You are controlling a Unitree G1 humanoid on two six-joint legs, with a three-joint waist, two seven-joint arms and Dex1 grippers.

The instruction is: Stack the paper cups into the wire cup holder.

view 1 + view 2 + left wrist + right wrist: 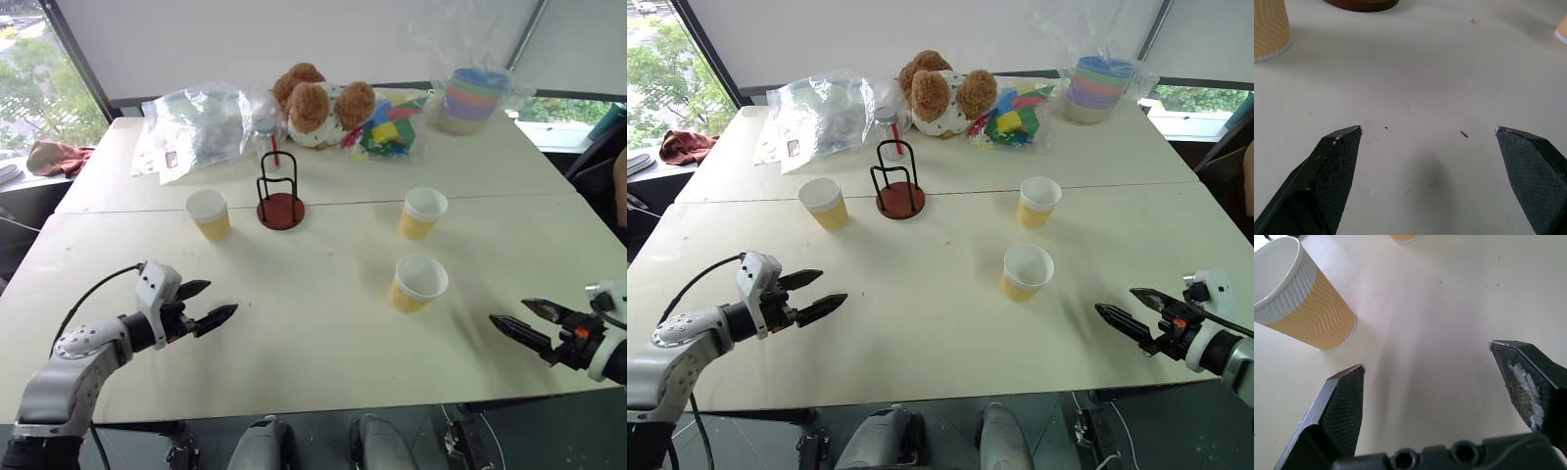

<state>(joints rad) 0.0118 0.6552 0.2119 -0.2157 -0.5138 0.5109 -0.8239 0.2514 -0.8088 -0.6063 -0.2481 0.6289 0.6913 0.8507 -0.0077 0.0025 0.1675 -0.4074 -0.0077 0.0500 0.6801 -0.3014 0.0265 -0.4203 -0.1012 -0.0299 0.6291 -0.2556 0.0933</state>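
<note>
**A:** ok so where's everything sitting? Looks like nothing's stacked yet.

**B:** Yep. Holder (280,194) is upper middle of the frame, empty, upright, just in front of the clutter at the back of the table (294,323). Three cups, all upright and well apart: left cup (209,213) just beside the holder on its left, far cup (422,212) right of centre, near cup (417,283) below that one, closer to the bottom right.

**A:** And the grippers?

**B:** Left gripper (203,303) lower left, right gripper (525,322) lower right. Both with fingers spread wide, holding nothing, hovering over bare table.

**A:** So first grab is next. Which cup would you go for?

**B:** My guess is the near cup with the right gripper, since the right wrist view already has it just ahead and off to one side. I'd swing the wrist so the cup sits between the fingers, then close on the ribbed wall below the rim. Gently, paper crushes easily.

**A:** Risk?

**B:** Nudging it over with one finger before the other lands. Also the holder's wire loops are barely wider than a cup, so it probably has to come down straight from above.
</note>
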